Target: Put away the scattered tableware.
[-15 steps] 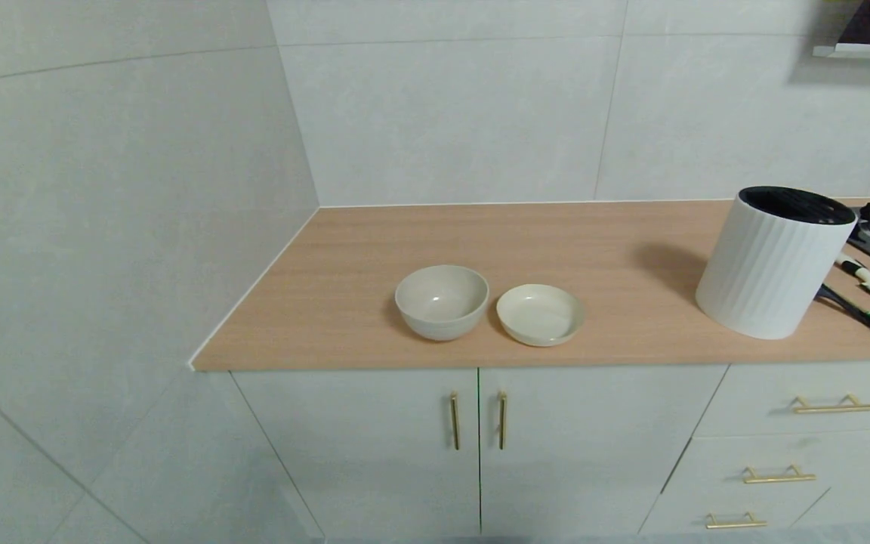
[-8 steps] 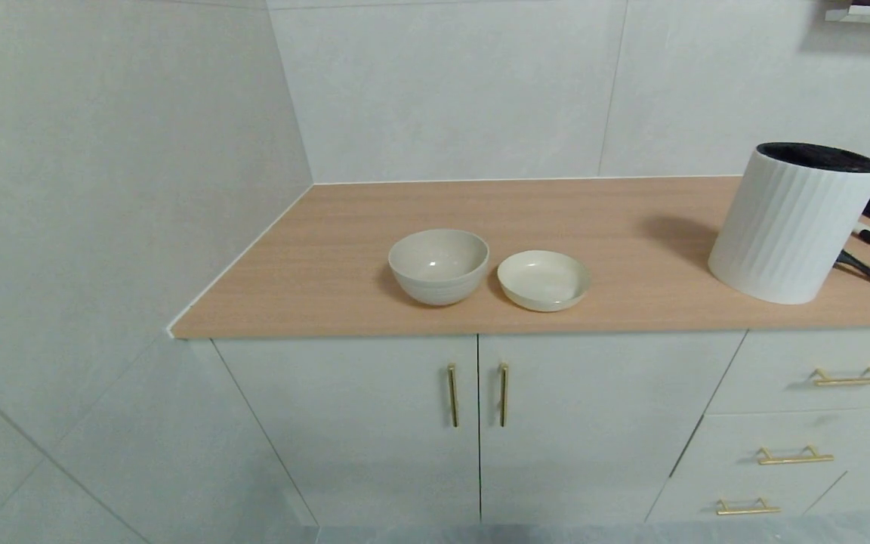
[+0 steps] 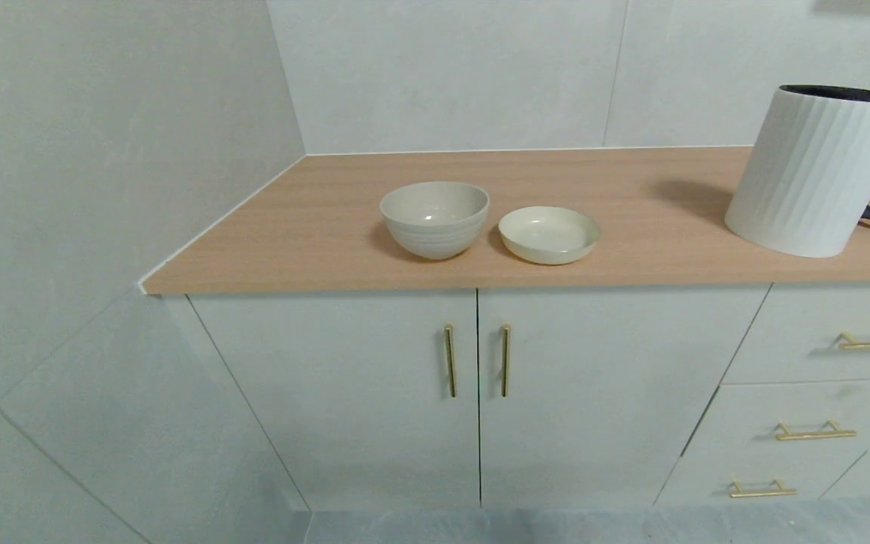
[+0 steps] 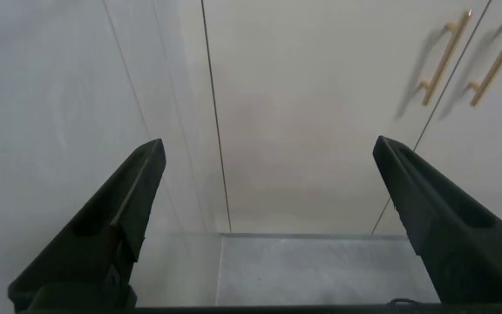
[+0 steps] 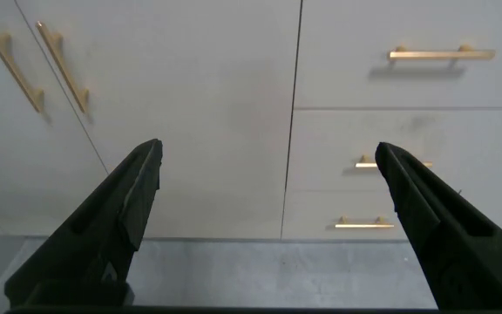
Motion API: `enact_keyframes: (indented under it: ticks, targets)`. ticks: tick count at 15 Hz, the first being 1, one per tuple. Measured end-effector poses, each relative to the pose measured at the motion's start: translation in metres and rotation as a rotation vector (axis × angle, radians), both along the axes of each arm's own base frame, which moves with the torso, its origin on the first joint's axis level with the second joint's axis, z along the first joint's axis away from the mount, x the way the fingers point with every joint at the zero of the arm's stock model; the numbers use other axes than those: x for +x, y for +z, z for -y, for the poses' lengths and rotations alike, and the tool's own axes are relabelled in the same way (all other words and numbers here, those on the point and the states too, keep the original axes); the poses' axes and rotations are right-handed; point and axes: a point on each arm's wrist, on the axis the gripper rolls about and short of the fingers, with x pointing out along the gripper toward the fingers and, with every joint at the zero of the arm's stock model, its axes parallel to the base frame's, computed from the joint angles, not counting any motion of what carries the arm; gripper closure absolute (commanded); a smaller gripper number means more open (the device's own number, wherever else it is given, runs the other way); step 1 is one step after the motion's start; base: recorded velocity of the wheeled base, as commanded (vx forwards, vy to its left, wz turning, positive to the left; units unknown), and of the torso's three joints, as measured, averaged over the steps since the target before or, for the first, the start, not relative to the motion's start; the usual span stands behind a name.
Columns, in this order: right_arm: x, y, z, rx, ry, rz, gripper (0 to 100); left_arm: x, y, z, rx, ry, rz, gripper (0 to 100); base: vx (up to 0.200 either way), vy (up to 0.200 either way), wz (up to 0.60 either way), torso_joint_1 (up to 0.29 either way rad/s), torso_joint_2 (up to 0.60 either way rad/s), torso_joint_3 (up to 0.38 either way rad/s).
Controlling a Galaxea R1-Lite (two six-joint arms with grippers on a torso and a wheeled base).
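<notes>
Tableware stands untouched: a deep bowl [image 3: 435,219] and a shallow dish [image 3: 549,234] sit side by side near the front edge of the tabletop [image 3: 314,227], above the paired cabinet doors [image 3: 374,393]. Their rims do not touch.

Your left pincer [image 4: 267,148] is released and empty, low before the left door. Your right pincer [image 5: 267,148] is likewise released and empty, facing the cabinet front beside the drawers [image 5: 408,113]. By my judgement, nothing has been put away and the step in hand is the approach.

Recommendation: raise each arm above the tabletop before closing in. Take the bowl from its left side and the dish from its right, so neither pincer crowds the narrow gap between them. Pinch each wall at the rim, one finger inside and one outside.

Materials: both pieces look like glossy glazed ceramic, likely slippery. The bowl is rounded, with faint ridged bands; the dish is low-walled and offers little to hold. The wood-grain tabletop is matte. A ribbed white canister [image 3: 820,170] stands well to the right.
</notes>
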Motion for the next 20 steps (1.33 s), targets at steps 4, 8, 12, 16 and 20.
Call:
enact_keyframes:
  ticks: [4,8,12,16,20]
  targets:
    - [0.0,0.0,0.0,0.0,0.0,0.0,0,0.0,0.0,0.0,0.0,0.0,0.0,0,0.0,0.0,0.0,-0.158,0.46,0.299]
    - [0.0,0.0,0.0,0.0,0.0,0.0,0,0.0,0.0,0.0,0.0,0.0,0.0,0,0.0,0.0,0.0,-0.123,0.44,0.317]
    - [0.0,0.0,0.0,0.0,0.0,0.0,0,-0.0001,0.0001,0.0,0.0,0.0,0.0,0,0.0,0.0,0.0,-0.032,0.12,0.084]
    - [0.0,0.0,0.0,0.0,0.0,0.0,0,0.0,0.0,0.0,0.0,0.0,-0.001,0,0.1,0.0,0.0,0.0,0.0,0.004]
    - [0.0,0.0,0.0,0.0,-0.001,0.0,0,0.0,-0.0002,0.0,0.0,-0.001,-0.002,0,0.05,0.0,0.0,-0.003,0.0,0.003]
